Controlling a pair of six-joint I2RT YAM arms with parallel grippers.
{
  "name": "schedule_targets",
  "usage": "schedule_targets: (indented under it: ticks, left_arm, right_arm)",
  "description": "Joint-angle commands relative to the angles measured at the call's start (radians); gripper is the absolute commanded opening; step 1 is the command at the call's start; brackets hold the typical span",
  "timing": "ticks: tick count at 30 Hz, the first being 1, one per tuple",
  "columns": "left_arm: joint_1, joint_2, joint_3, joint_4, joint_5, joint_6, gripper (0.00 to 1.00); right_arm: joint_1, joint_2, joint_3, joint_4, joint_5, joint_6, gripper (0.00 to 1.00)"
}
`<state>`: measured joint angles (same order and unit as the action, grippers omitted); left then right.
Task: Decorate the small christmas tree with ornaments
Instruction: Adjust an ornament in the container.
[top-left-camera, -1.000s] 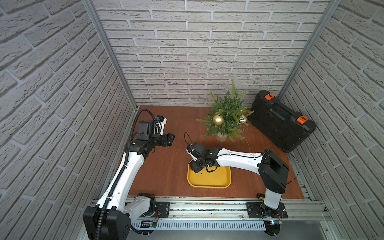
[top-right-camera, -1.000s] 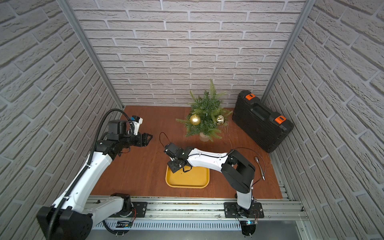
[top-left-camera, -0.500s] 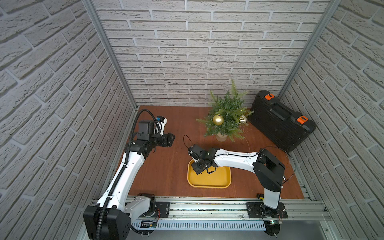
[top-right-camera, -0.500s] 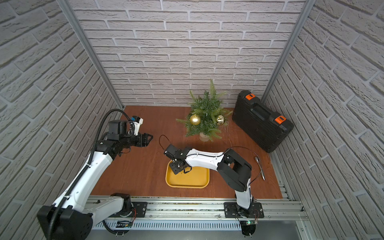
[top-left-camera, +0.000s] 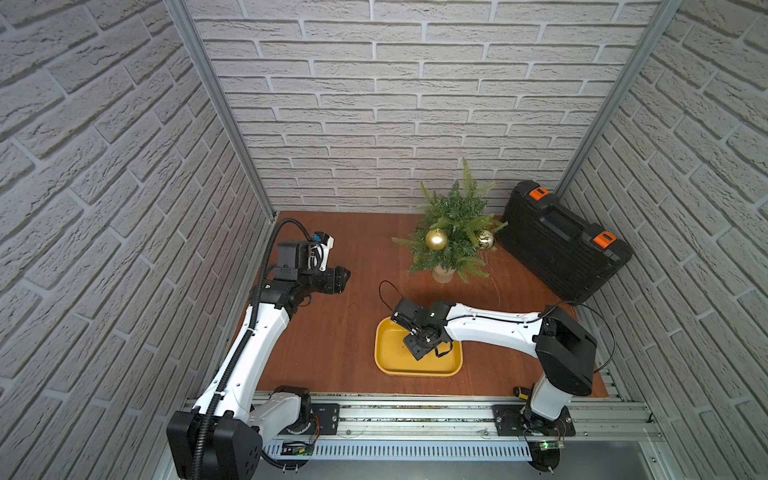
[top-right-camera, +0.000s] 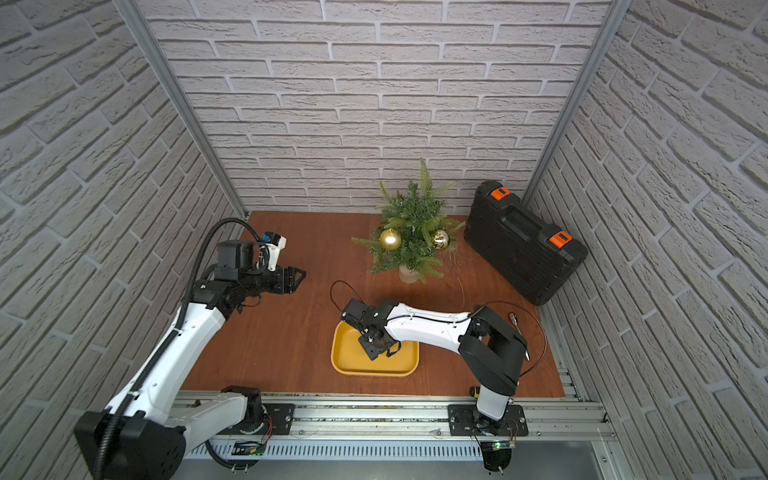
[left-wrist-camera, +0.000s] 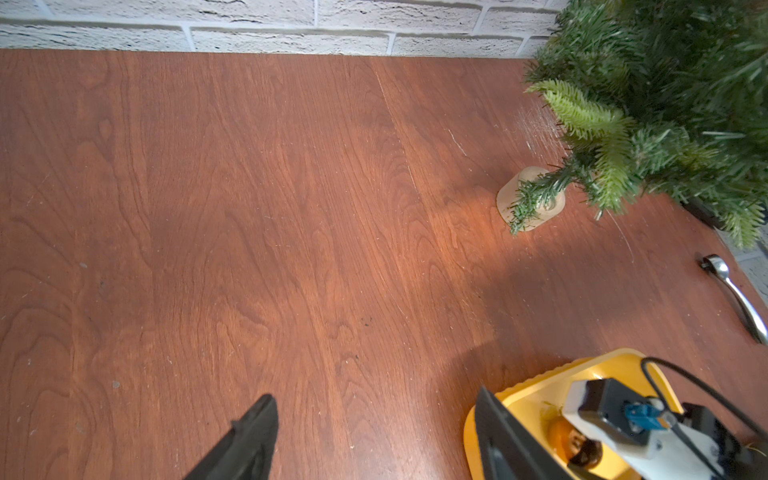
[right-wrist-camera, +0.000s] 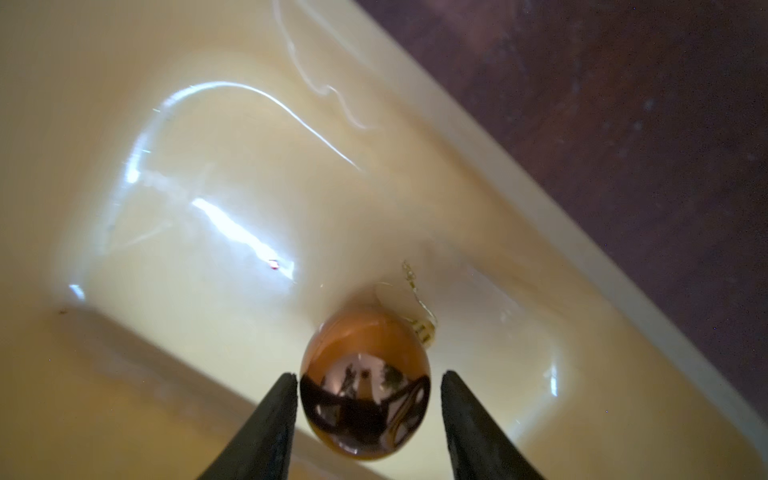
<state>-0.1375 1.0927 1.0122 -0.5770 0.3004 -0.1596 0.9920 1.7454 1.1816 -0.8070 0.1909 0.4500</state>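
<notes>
Straddling the last ball in the tray

Over the past second the right gripper (right-wrist-camera: 369, 376) has moved across and slightly down over the yellow tray (top-left-camera: 388, 353), at six o'clock on the table (top-left-camera: 340, 332). Its fingers (right-wrist-camera: 270, 428) stand spread either side of the amber ball (right-wrist-camera: 365, 386), one just about touching it and the other showing a gap, so nothing is pinched yet. The tree (top-left-camera: 455, 224) sits at one o'clock. It already carries a gold ball (top-left-camera: 436, 239) on its nine o'clock side and a shiny ball (top-left-camera: 484, 240) at three. The left gripper (left-wrist-camera: 374, 395), at nine o'clock, has not moved; its fingers are spread and empty. A squeeze and lift look like the next step.
</notes>
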Motion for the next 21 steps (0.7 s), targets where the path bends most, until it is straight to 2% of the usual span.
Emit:
schedule_targets:
  ticks: [1,11,14,19,21]
  left_arm:
    - [0.009,-0.001,-0.014,0.015,0.002,-0.002,0.75]
    - [0.009,0.008,-0.012,0.013,0.006,-0.002,0.75]
    - [0.010,0.009,-0.011,0.012,0.005,-0.002,0.75]
    - [0.009,0.006,-0.012,0.012,0.004,-0.002,0.75]
    - [0.009,0.006,-0.012,0.011,0.003,0.000,0.75]
  right_arm:
    - [0.002,-0.001,0.037,-0.102,0.142,0.034,0.59]
    - [-0.033,-0.076,0.008,-0.197,0.231,0.107,0.60]
    - [-0.047,-0.112,-0.032,-0.142,0.167,0.123,0.59]
    - [-0.082,-0.166,-0.115,-0.005,-0.007,0.149,0.58]
    - [-0.082,-0.166,-0.130,0.008,-0.025,0.157,0.58]
